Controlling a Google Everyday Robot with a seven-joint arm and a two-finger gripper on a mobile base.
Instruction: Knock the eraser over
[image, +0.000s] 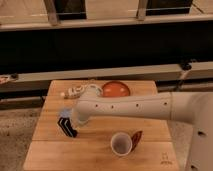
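Note that the eraser (66, 124) stands tilted near the bench's (150, 152) left edge, just left of the jaws, apparently touching them, with bare wood in front. Count one eraser, one white cup (121, 144), one orange bowl (116, 89), one tube (73, 92). The gripper (79, 120) has its jaws fully closed, holding nothing.

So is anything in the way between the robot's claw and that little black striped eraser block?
Nothing visible. The gripper, shut, sits right against the small black striped eraser, which is tilted on the wooden table; the white cup stands apart.
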